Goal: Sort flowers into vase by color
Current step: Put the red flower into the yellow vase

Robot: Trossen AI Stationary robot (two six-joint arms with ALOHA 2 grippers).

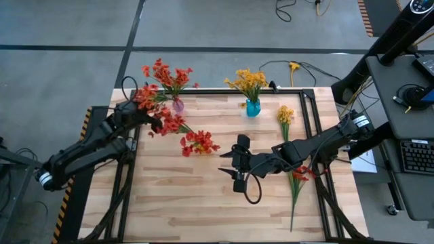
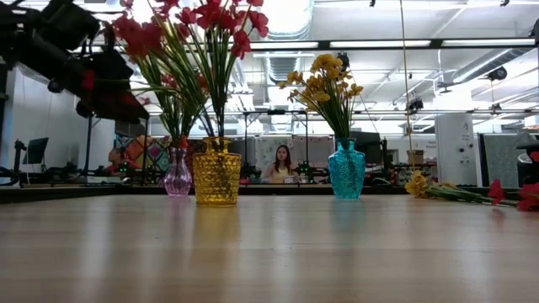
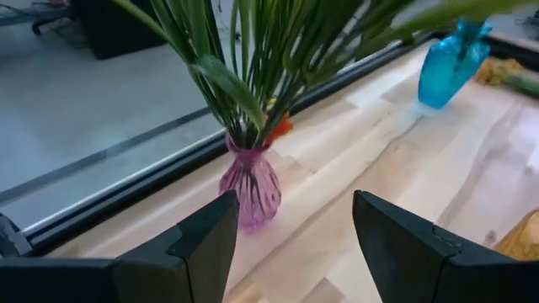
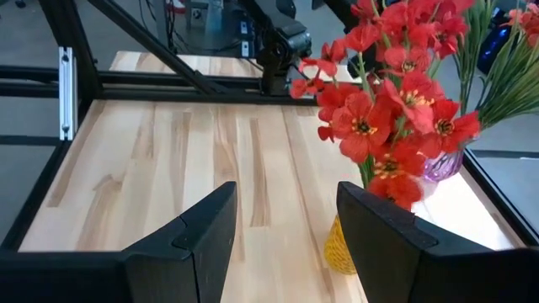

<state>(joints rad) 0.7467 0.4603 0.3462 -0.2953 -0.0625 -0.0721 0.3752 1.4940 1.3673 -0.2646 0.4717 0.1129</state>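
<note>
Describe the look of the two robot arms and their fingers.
Both arms are dark, nearly black, jointed links with a pale band near each base. The left gripper and right gripper each have two broad, flat, matte black fingers with angled edges. A black cable loops out from the right arm above the table.

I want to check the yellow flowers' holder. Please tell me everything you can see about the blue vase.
The blue vase looks like clear turquoise glass, with a round textured belly and a narrow neck. It stands upright near the table's far edge, right of the other two vases. It holds a bunch of yellow flowers on green stems. No gripper touches it.
</note>
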